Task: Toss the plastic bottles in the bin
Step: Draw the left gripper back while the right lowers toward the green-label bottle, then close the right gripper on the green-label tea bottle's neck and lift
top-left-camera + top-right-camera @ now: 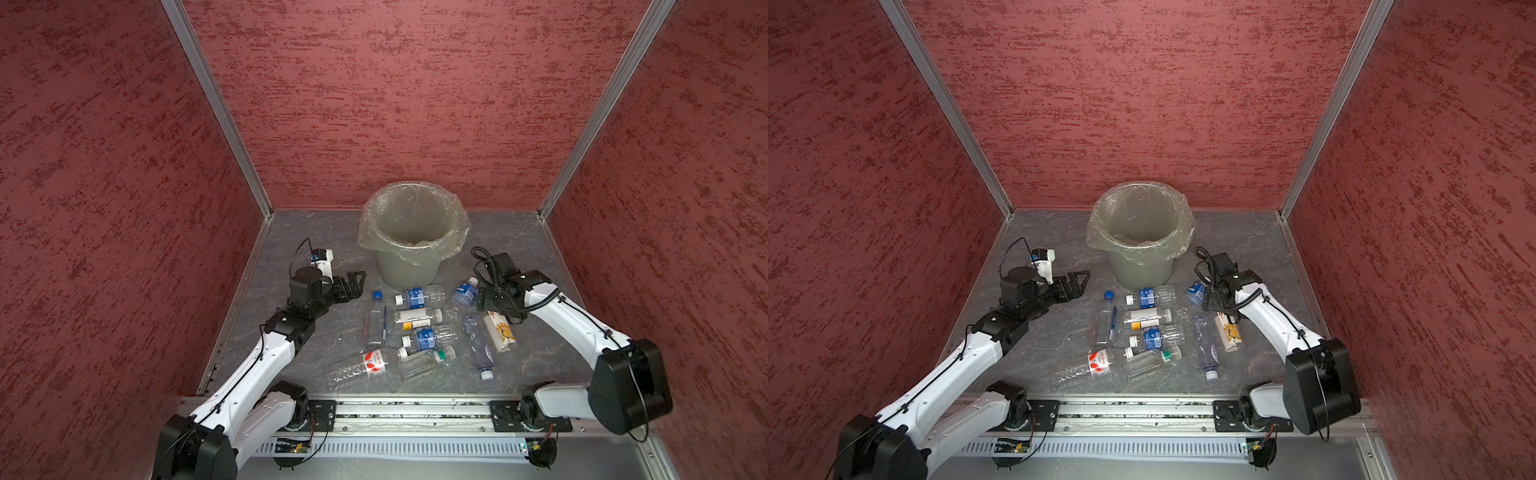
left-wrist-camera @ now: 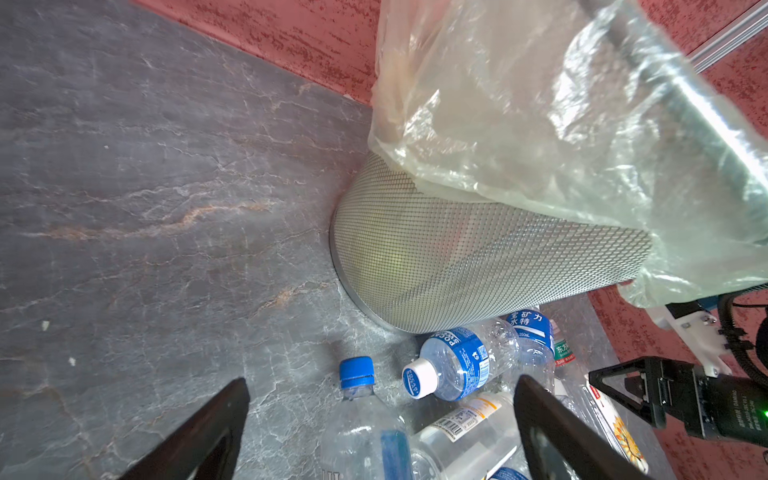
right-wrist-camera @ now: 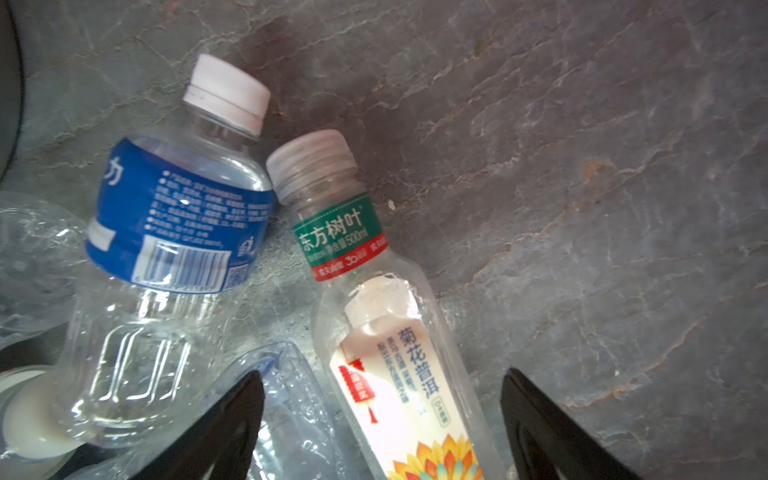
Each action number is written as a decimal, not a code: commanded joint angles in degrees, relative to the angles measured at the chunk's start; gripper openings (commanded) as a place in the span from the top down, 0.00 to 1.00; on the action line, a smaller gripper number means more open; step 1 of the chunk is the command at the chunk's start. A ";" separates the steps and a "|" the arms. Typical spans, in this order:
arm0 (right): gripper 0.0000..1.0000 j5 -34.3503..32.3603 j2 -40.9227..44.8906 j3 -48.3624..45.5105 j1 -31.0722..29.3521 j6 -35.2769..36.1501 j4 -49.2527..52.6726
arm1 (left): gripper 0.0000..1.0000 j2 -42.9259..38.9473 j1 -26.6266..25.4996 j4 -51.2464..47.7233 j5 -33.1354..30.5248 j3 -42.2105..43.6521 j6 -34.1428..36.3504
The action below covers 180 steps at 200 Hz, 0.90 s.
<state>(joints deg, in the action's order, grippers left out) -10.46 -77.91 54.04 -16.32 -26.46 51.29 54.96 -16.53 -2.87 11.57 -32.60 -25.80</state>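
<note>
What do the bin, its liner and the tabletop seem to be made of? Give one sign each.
Bin: likely metal mesh, matte silver; fine diamond grid, solid base ring. Liner: thin translucent plastic film, glossy, crinkled. Tabletop: grey stone or a stone-look print, matte; pale veins.

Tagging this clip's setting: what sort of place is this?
Likely a lab robot booth: red panels in aluminium framing enclose the tabletop; left arm and right arm mount on a metal rail.
</note>
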 commanded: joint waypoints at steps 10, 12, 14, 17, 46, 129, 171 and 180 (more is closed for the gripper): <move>0.13 3.17 -1.16 1.47 0.59 1.91 2.49 | 0.01 1.98 0.52 5.46 2.67 1.19 -1.04; 0.14 3.10 -1.23 1.43 0.59 1.86 2.50 | 0.01 2.08 0.47 5.59 2.78 1.26 -1.08; 0.14 3.11 -1.36 1.36 0.58 1.81 2.58 | 0.00 2.19 0.46 5.66 2.76 1.36 -1.09; 0.13 3.17 -1.39 1.34 0.61 1.86 2.54 | 0.00 2.37 0.45 5.85 2.75 1.53 -1.14; 0.14 4.14 -3.30 1.45 0.61 2.29 2.41 | 0.01 2.53 0.15 7.00 2.40 2.52 -1.01; 0.34 1.92 -9.81 2.03 1.47 2.57 0.22 | 0.00 3.09 -1.12 6.97 -0.15 2.98 0.05; 0.38 0.03 -11.96 2.55 3.48 2.72 -1.48 | 0.01 4.25 -0.93 7.13 -0.58 2.79 0.14; 0.38 1.30 -12.09 2.48 4.32 2.89 -2.24 | 0.00 4.62 -0.86 7.16 -0.59 2.65 0.13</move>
<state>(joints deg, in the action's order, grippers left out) -8.51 -88.73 56.18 -14.20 -23.51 51.55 58.67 -17.43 3.11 11.62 -29.78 -26.52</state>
